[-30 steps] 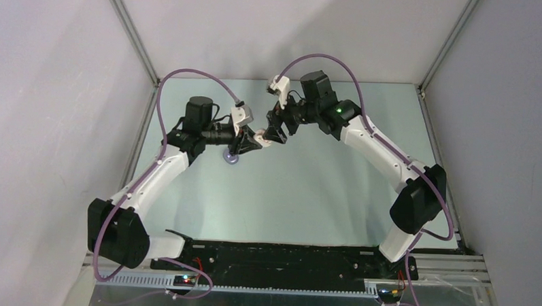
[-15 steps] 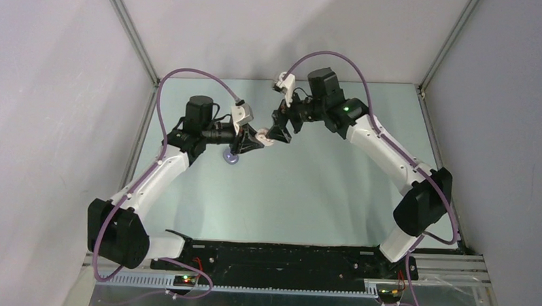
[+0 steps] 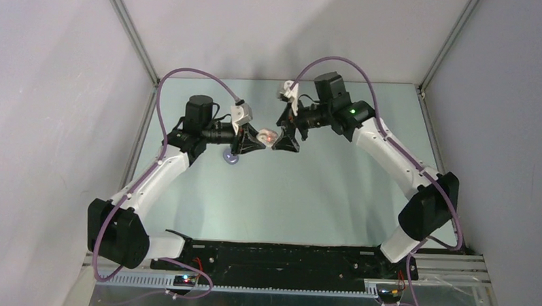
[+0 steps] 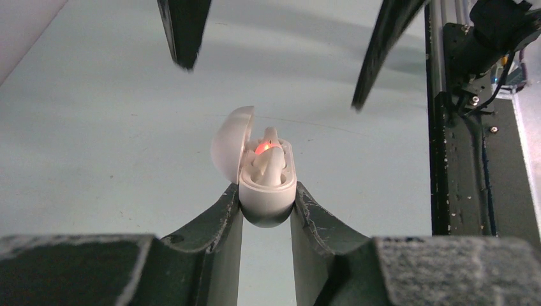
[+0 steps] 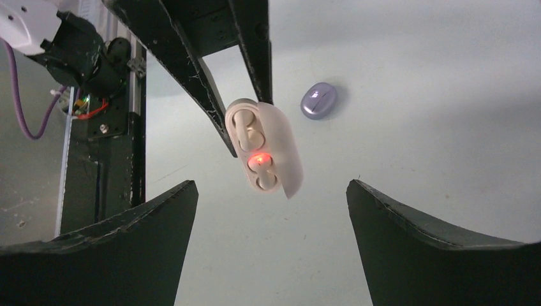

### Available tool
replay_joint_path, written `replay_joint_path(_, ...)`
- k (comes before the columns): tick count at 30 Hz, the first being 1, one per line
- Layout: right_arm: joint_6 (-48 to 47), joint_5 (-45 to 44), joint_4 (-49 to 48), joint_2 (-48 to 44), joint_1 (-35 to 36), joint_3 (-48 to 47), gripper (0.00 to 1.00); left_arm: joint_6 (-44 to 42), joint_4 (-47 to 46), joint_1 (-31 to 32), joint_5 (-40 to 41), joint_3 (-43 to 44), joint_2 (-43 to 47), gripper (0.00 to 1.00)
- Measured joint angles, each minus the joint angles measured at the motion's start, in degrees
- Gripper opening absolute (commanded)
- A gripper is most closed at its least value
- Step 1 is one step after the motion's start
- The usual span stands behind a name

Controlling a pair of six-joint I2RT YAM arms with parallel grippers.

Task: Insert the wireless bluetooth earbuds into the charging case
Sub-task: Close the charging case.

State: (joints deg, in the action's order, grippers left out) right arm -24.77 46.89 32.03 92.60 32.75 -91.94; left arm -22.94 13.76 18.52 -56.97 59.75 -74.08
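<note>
Two arms start from the black base rail (image 3: 271,256) at 6 o'clock in the top view and bend toward each other over the pale green table (image 3: 321,195). They meet near the table's far half, around 12 o'clock.

The nearest loose thing is a lilac disc (image 3: 230,158). It lies flat on the table at about 7 o'clock from the left gripper (image 3: 255,139), close by but apart from it.

Beyond the disc, the left gripper's fingers (image 4: 224,213) pinch the rounded bottom of the charging case (image 4: 268,194) from both sides and hold it off the table. The case's lid (image 4: 228,143) is swung open. Both earbuds (image 5: 245,124) lie in its wells, with a red light (image 5: 258,158) glowing between them. Whether they are pressed fully home cannot be told.

At 3 o'clock from the case is the right gripper (image 3: 286,141), facing the case's open mouth. Its fingers (image 5: 134,252) are spread wide and hold nothing. They touch neither the case nor the left fingers.
</note>
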Motion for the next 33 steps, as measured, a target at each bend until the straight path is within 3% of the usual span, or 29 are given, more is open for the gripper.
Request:
replay_joint_path(6, -4.7, -1.0, 2.9, 2.4, 3.7, -0.1, 0.92, 5.9, -4.5, 0.2, 1.1, 0.0, 0.0, 0.00)
replay_joint_path(16, -9.8, -18.6, -1.3, -3.6, 7.9, 5.9, 0.94, 25.0, -15.9, 0.6, 5.6, -2.1, -2.4, 0.00)
replay_joint_path(21, -9.6, -22.5, -2.4, -3.6, 8.1, 6.8, 0.94, 29.0, -19.3, 0.5, 7.8, -3.8, -2.9, 0.00)
replay_joint_path(27, -7.3, -20.8, -1.4, -3.5, 5.5, 6.0, 0.92, 26.7, -18.8, 0.2, 6.2, -3.9, -2.9, 0.00)
replay_joint_path(33, -6.6, -10.0, 3.3, -3.0, -0.6, -0.7, 0.90, 9.6, -5.3, 0.2, 1.7, -1.8, -1.8, 0.00)
